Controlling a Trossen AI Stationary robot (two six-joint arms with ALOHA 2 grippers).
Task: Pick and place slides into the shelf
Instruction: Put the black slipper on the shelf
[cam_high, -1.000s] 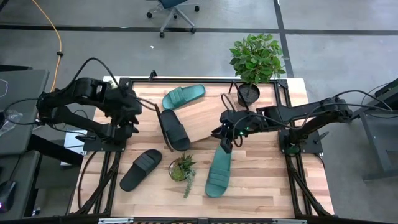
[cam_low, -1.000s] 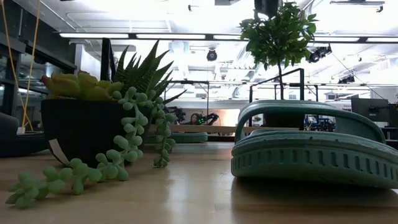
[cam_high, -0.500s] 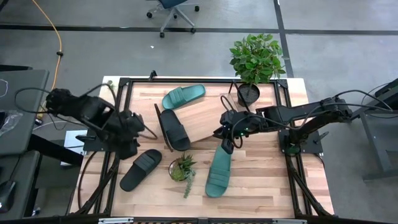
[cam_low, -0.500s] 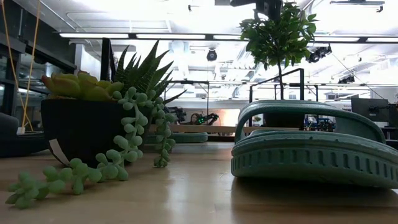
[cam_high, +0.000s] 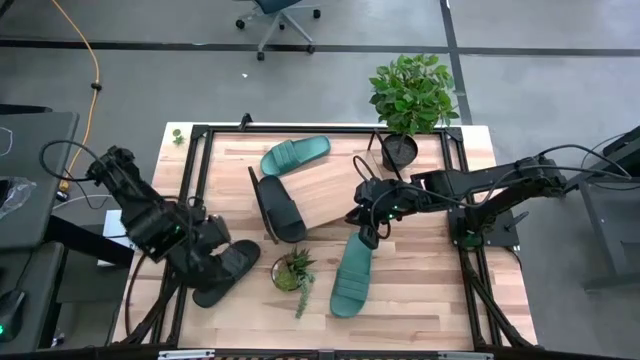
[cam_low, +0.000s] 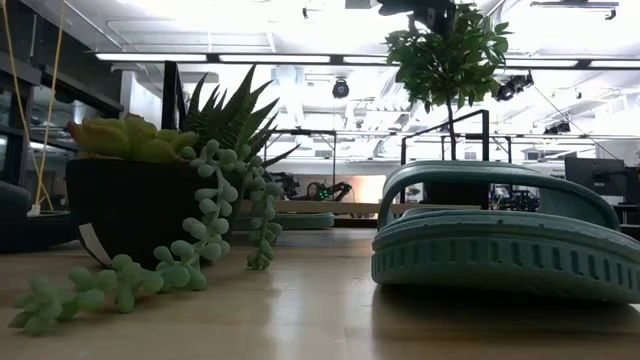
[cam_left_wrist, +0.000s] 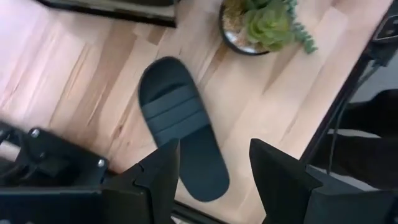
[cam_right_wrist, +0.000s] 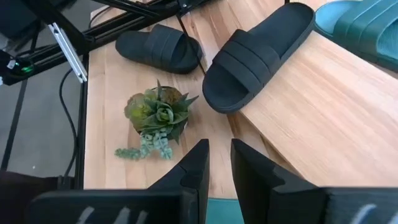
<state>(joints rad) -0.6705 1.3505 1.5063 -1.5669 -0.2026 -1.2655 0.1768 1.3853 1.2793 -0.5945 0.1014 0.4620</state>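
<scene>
No brand, label or writing is showing legibly on any sandal or on the shelf.

The left gripper is hanging over the tabletop's front-left part, above the black sandal lying there. In the left wrist view its two fingers are standing wide apart with nothing between them; the same sandal is lying flat on the wood beyond the fingertips, one end reaching into the gap, and whether it is touching them cannot be told.

The right gripper is sitting near the tabletop's middle, at the shelf's right end and over the upper end of a teal sandal that is stretching toward the front edge. In the right wrist view its fingers are leaving only a narrow slit, and a strip of teal is showing just under them; whether they are pinching that sandal cannot be told.

A second black sandal is lying on the shelf's left part, and another teal sandal is resting at the shelf's back-left corner, near the tabletop's back edge. A small succulent pot is standing between the front black sandal and the front teal one; a larger potted plant is standing at the back-right corner.
</scene>
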